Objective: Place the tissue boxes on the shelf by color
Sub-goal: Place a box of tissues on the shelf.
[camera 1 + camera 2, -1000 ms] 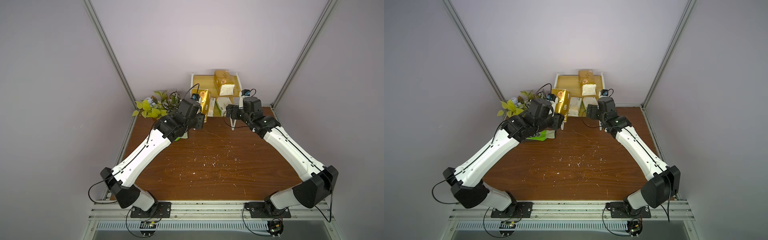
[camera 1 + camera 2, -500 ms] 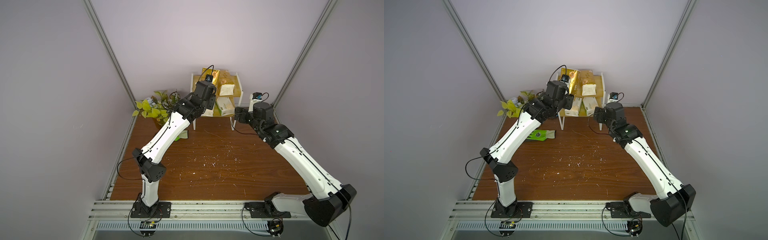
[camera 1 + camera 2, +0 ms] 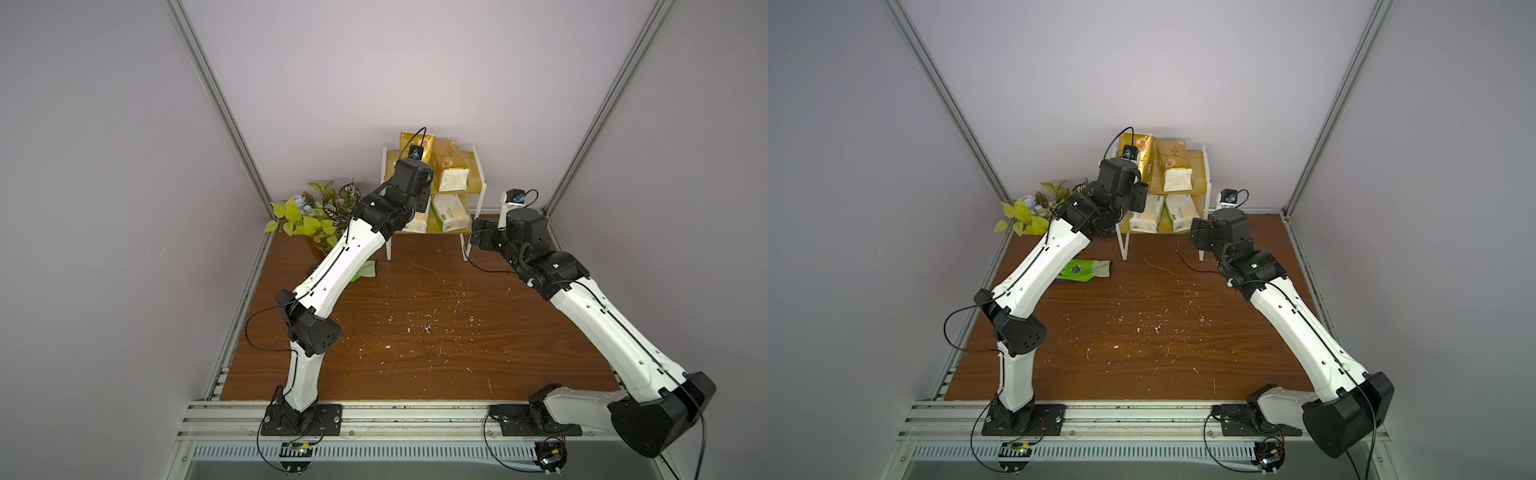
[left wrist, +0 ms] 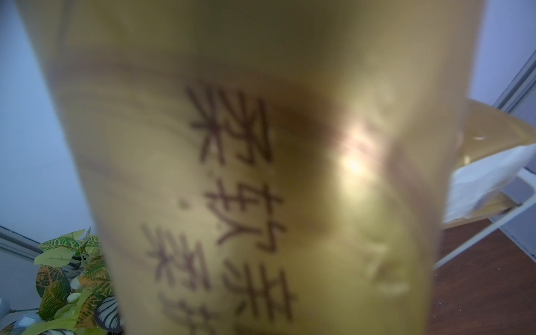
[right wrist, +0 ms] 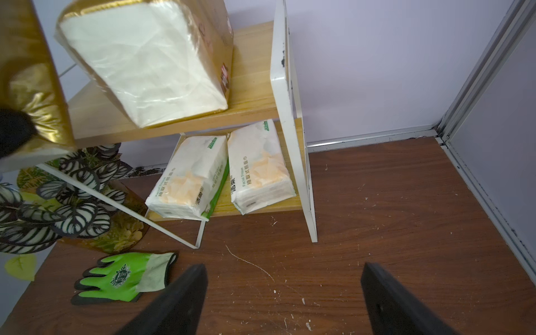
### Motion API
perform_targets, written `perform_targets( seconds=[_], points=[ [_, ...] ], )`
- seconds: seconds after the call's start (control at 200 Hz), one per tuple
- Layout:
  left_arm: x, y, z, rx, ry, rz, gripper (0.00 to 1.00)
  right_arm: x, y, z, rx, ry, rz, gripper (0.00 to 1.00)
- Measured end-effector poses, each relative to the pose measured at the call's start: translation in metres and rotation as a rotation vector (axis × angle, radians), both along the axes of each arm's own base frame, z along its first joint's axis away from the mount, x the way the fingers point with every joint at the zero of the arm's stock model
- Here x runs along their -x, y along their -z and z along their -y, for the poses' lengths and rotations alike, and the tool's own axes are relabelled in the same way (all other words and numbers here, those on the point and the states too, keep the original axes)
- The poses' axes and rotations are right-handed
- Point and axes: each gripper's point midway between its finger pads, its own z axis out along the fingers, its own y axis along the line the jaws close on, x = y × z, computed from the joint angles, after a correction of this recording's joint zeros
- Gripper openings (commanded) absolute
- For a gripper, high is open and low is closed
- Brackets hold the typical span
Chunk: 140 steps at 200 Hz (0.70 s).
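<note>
R gripper (image 5: 284,271) hangs over table (image 5: 391,203) by shelf (image 5: 291,116) front-right leg, jaws wide, empty, prob. out of L's way. White packs (image 5: 188,179) fill lower board. L gripper (image 3: 419,160) clamps gold pack (image 4: 261,174) above top board's left half, beside its twin (image 5: 150,63), so golds share a tier.

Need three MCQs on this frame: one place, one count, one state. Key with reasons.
1. Where on the shelf do the white packs lie? A top board; B bottom board; C not on it.
2. How many gold packs show? A one; B two; C three.
3. The right tool is: A open, empty; B shut on a pack; C out of view.

Key:
1 B, both lie side by side under the top board.
2 B, one gold pack rests on top, another is held up beside it.
3 A, its fingers stand apart, nothing between.
</note>
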Motion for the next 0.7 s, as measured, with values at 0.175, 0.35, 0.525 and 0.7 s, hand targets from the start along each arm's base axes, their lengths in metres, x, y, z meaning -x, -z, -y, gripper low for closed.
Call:
perform_targets(
  seconds=[0.175, 0.35, 0.525, 0.7],
  points=[
    [-0.011, 0.006, -0.002, 0.02, -0.022, -0.005, 0.1, 0.006, 0.006, 0.004, 0.017, 0.006, -0.023, 0.9],
    [-0.015, 0.005, 0.0, 0.048, -0.027, -0.002, 0.3, 0.009, 0.008, 0.009, 0.032, 0.02, -0.029, 0.9],
    [-0.018, 0.005, 0.005, 0.07, -0.018, 0.002, 0.6, 0.011, 0.007, 0.011, 0.034, 0.023, -0.03, 0.9],
    [-0.025, 0.001, 0.011, 0.102, -0.006, 0.027, 0.81, 0.012, 0.007, 0.012, 0.035, 0.026, -0.029, 0.89]
  ],
)
